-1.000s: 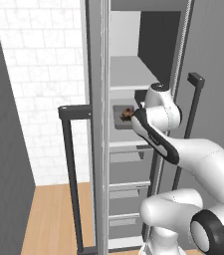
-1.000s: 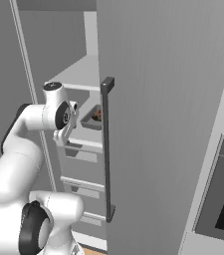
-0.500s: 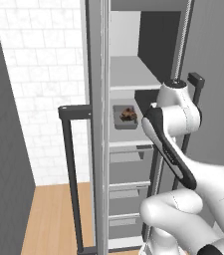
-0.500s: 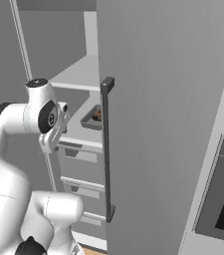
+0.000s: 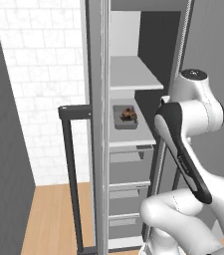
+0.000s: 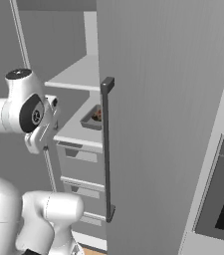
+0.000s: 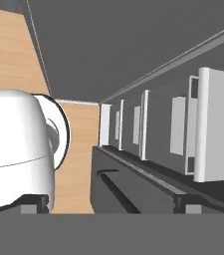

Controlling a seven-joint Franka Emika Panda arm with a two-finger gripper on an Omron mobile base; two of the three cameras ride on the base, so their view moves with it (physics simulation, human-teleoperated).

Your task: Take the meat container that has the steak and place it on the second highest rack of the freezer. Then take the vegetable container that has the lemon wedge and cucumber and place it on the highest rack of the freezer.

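Note:
The meat container [image 5: 125,117] [image 6: 94,118], a grey tray with the reddish-brown steak [image 5: 128,114] in it, rests on the second highest rack [image 5: 131,137] [image 6: 76,132] of the open freezer [image 5: 98,74]. One level up, the highest rack [image 5: 133,74] [image 6: 76,77] is bare. My arm is folded back in front of the freezer, away from the tray. In the hand view my gripper [image 7: 111,203] is open and holds nothing, pointing down along the drawer fronts [image 7: 148,129]. The vegetable container is out of view.
The freezer's door [image 6: 163,99] stands open with its long dark bar handle [image 6: 106,149] [image 5: 68,169] close to the arm. Drawers [image 5: 126,174] sit below the racks. Wooden floor [image 7: 9,55] lies beneath. An oven [image 6: 223,199] is at the far right.
The open hand has drawn back from the meat container on the rack, and the arm has folded up toward the base. The tray has stayed where it was.

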